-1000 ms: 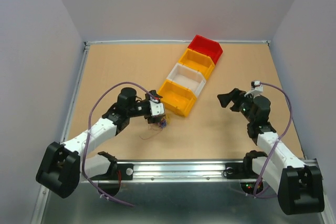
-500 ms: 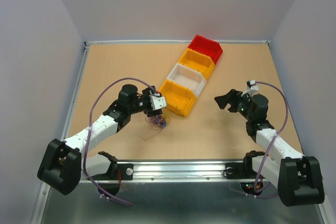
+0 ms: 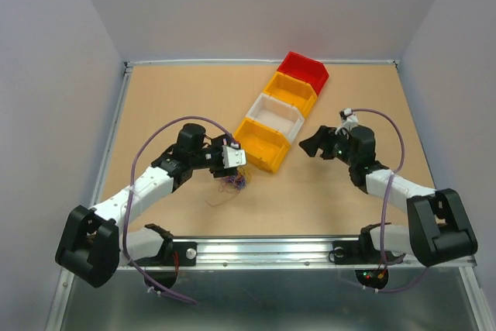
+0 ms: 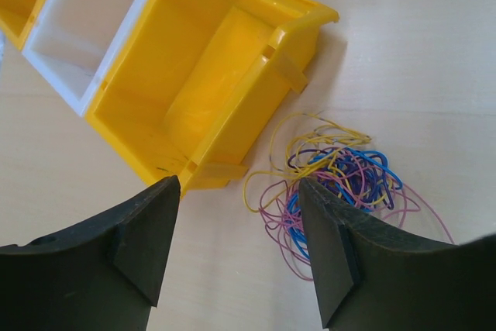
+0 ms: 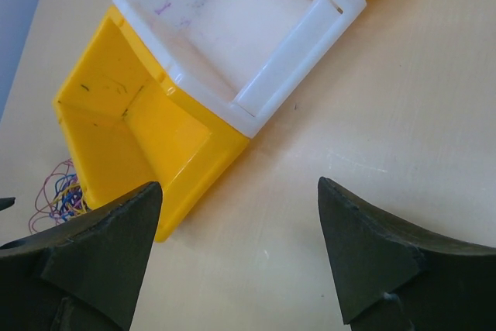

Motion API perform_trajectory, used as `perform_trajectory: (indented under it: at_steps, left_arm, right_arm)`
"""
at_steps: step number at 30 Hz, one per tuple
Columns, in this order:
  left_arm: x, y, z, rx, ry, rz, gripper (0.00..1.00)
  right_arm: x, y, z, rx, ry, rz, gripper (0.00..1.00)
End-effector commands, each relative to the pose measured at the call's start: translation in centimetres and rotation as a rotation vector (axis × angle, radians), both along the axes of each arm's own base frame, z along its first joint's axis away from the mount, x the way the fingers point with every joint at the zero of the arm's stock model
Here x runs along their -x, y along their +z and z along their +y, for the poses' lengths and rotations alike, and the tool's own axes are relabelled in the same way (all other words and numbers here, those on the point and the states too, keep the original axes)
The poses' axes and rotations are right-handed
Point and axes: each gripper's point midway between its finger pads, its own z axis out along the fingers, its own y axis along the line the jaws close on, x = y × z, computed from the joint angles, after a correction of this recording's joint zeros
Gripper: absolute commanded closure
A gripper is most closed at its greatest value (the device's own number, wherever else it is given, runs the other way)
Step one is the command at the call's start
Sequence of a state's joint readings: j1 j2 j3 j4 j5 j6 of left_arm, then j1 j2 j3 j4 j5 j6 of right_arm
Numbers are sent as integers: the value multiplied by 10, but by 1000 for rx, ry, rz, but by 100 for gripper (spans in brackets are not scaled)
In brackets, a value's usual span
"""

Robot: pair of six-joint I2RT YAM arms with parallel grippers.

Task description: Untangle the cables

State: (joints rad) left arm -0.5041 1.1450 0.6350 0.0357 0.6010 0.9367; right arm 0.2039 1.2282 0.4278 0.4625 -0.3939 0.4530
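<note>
Wad of cables (image 4: 333,176) on the table (image 4: 434,52), just near-left of the yellow bin (image 4: 194,75). Left gripper (image 4: 236,191) overhead, jaws apart, probably lining up a pinch. Right gripper (image 5: 238,185) spread too, empty, off to the right.

The tan table (image 3: 170,98) bears a diagonal row: red bin (image 3: 304,70), yellow bin (image 3: 291,92), white bin (image 3: 277,116), nearer yellow bin (image 3: 262,145), the cables (image 3: 234,183) just beside it.
</note>
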Motion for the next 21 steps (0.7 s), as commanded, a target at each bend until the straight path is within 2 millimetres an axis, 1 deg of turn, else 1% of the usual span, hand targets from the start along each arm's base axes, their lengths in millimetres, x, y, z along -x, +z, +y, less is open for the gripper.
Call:
perform_trajectory:
  at_steps: [1, 2, 5, 6, 7, 8, 9, 11, 12, 13, 15, 16, 18, 19, 21]
  left_arm:
    - [6, 1, -2, -24, -44, 6, 31]
    - [6, -1, -3, -27, -46, 10, 32]
    - [7, -10, -3, -57, -41, 31, 36]
    - [7, -14, -5, -69, -45, 41, 37]
    - [8, -17, -4, -84, -41, 51, 38]
    - [8, -19, -5, -89, -44, 56, 39]
    - [9, -20, -5, -96, -45, 62, 39]
    - [9, -21, -4, -101, -43, 63, 39]
    - [10, -19, -4, -96, -45, 61, 39]
    - [11, -19, -5, -95, -48, 59, 39]
    - [12, -14, -5, -86, -52, 49, 39]
    - [15, -13, -5, -81, -62, 51, 39]
    - [17, -11, -6, -76, -69, 47, 39]
    - [19, -12, -5, -78, -77, 53, 39]
    - [19, -13, -5, -84, -78, 55, 39]
  right_arm:
    - [-31, 29, 16, -9, 3, -107, 14]
    - [-34, 25, 23, -11, 16, -94, 14]
    - [-40, 20, 33, -9, 29, -80, 16]
    - [-44, 15, 40, -7, 41, -67, 16]
    - [-47, 13, 43, -4, 38, -63, 16]
    - [-48, 10, 49, -2, 48, -55, 16]
    - [-53, 5, 53, -1, 49, -39, 18]
    - [-60, 0, 61, -1, 53, -25, 19]
    - [-63, -3, 64, -5, 49, -14, 21]
    - [-71, -9, 69, -4, 46, -1, 22]
    - [-79, -14, 76, -17, 51, 12, 25]
    - [-86, -14, 82, -28, 66, 7, 25]
    - [-93, -13, 90, -49, 84, 6, 27]
    - [-104, -7, 96, -63, 90, -15, 28]
    - [-115, 1, 102, -85, 98, -32, 28]
